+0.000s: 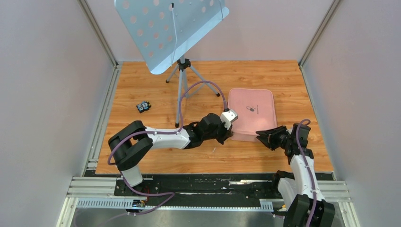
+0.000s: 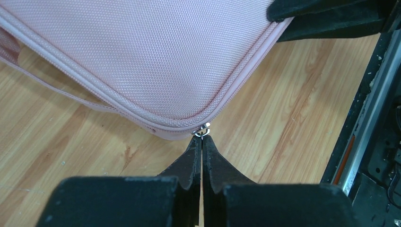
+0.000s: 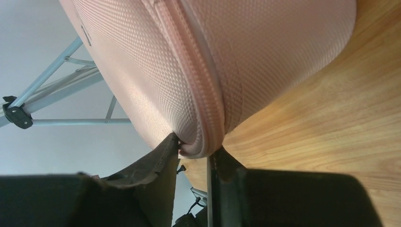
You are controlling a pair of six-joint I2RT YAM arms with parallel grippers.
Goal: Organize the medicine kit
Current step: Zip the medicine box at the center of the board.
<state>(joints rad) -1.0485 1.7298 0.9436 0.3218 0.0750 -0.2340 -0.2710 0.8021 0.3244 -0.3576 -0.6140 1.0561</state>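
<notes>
The pink medicine kit (image 1: 253, 111) lies closed on the wooden table, dark pill logo on its lid. My left gripper (image 1: 230, 134) is at its near left corner, shut on the small metal zip pull (image 2: 202, 131). The case's pink lid fills the upper left wrist view (image 2: 156, 56). My right gripper (image 1: 261, 135) is at the near right corner, its fingers (image 3: 161, 161) closed on the case's rounded edge (image 3: 201, 142), pinching it. The case's zip seam shows in the right wrist view (image 3: 208, 90).
A music stand (image 1: 170, 28) on a tripod stands at the back centre-left. A small dark object (image 1: 143, 106) lies on the table to the left. Walls enclose the table on three sides. A black rail runs along the near edge (image 1: 213, 184).
</notes>
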